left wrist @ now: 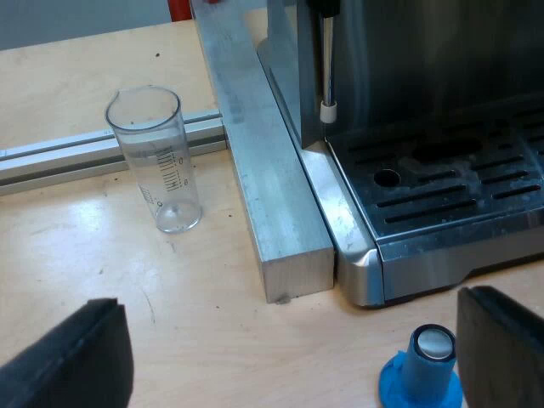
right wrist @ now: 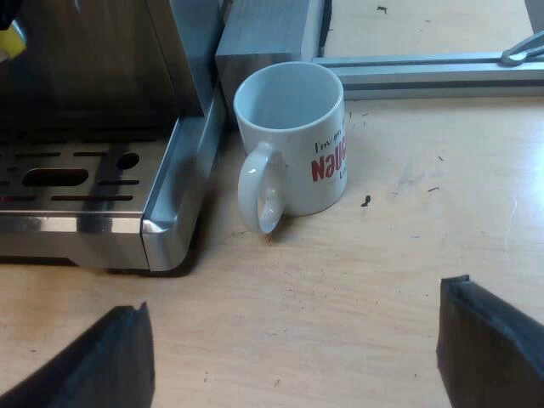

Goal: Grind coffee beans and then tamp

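Left gripper (left wrist: 291, 340): hangs wide open and empty at the blue tamper (left wrist: 422, 370), upright on its base between the fingers (left wrist: 501, 340) and close to one, just off the espresso machine's (left wrist: 450, 191) front corner, with the right gripper (right wrist: 293, 340), equally wide and empty, facing the mug (right wrist: 293, 144) instead.

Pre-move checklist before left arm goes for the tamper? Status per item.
1. Left pincer open, nothing held: ok.
2. Blue tamper standing upright, close by one finger of that pincer: ok.
3. Measuring glass upright, apart from the tamper: ok.
4. Right pincer open, nothing held: ok.
5. Mug upright and empty, beside the espresso machine: ok.
6. Beans already ground: cannot tell.
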Robot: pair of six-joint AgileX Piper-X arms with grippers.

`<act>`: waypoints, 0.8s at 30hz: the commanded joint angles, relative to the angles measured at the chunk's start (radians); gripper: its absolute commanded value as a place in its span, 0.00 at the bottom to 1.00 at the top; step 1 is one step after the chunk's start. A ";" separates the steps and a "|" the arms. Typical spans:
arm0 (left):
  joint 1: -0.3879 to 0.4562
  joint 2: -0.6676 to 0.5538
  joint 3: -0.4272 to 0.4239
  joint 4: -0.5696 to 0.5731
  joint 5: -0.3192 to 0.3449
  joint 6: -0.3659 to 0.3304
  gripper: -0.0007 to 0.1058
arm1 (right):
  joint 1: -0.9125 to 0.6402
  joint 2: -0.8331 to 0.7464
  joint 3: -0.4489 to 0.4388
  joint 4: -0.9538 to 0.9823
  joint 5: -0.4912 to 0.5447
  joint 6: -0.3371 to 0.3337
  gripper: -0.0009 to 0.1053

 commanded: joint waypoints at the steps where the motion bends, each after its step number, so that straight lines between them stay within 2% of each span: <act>1: 0.001 -0.139 0.000 -0.016 0.006 -0.013 0.74 | 0.001 -0.039 -0.002 -0.016 -0.004 -0.003 0.67; 12: 0.001 -0.139 0.000 -0.011 0.006 -0.013 0.74 | 0.001 -0.039 -0.002 -0.016 -0.004 0.024 0.67; 16: 0.001 -0.128 -0.026 0.015 0.006 -0.013 0.74 | 0.001 -0.029 -0.017 -0.006 -0.004 0.041 0.67; 24: -0.021 -0.059 -0.078 0.017 0.082 -0.026 0.74 | 0.073 0.052 -0.088 -0.003 -0.006 0.047 0.67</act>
